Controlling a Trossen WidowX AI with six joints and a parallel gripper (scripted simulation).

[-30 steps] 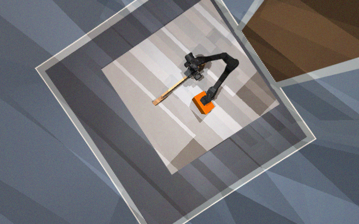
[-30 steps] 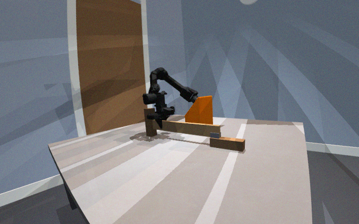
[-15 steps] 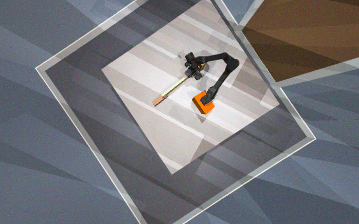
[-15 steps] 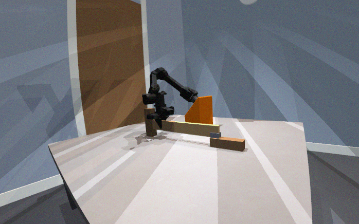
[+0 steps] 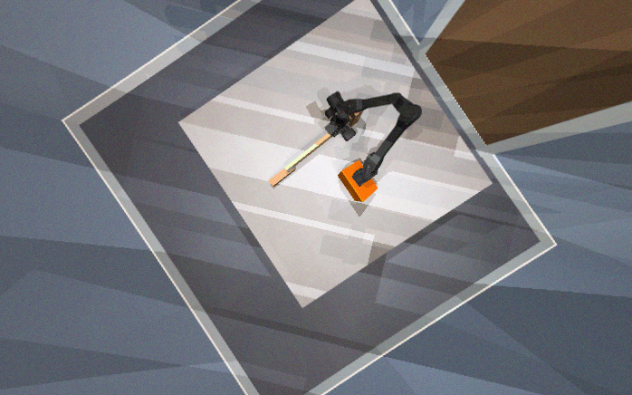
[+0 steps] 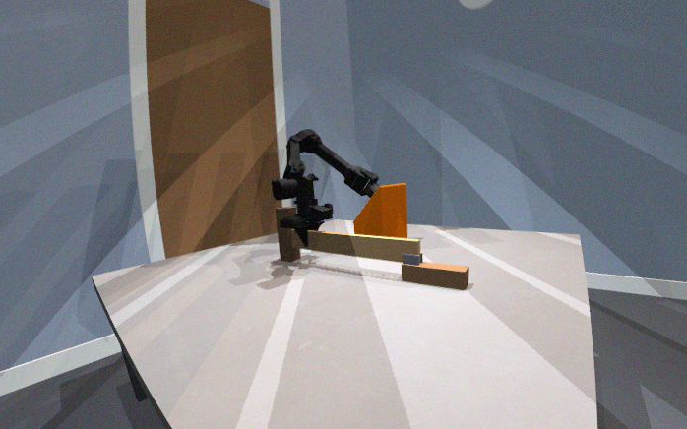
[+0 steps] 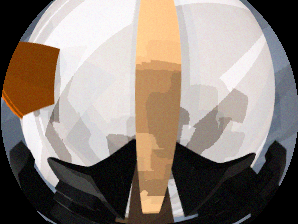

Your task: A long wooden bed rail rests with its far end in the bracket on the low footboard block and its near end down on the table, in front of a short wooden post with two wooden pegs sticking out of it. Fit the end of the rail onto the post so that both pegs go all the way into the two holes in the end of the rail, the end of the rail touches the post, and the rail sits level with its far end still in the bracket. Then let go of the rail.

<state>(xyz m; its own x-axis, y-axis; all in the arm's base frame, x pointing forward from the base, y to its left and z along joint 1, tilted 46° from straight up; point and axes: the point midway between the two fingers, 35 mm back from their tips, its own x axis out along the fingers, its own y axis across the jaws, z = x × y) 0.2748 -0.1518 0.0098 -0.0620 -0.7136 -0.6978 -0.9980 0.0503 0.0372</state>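
The long wooden rail (image 5: 306,156) (image 6: 362,245) (image 7: 156,63) spans from the short dark post (image 6: 287,239) to the grey bracket (image 6: 411,258) on the low footboard block (image 6: 434,274) (image 5: 275,179). In the exterior view it looks level, raised off the table, with its near end against the post. The pegs are hidden. My gripper (image 5: 337,130) (image 6: 303,223) (image 7: 152,143) straddles the rail's near end right by the post. Its fingers stand open, with thin gaps on either side of the rail in the wrist view.
The arm's orange base block (image 5: 352,188) (image 6: 383,213) (image 7: 29,83) stands just behind the rail's middle. A large brown panel (image 5: 553,58) (image 6: 208,133) rises beyond the table's far corner. The table's (image 6: 442,346) edges lie well away from the rail.
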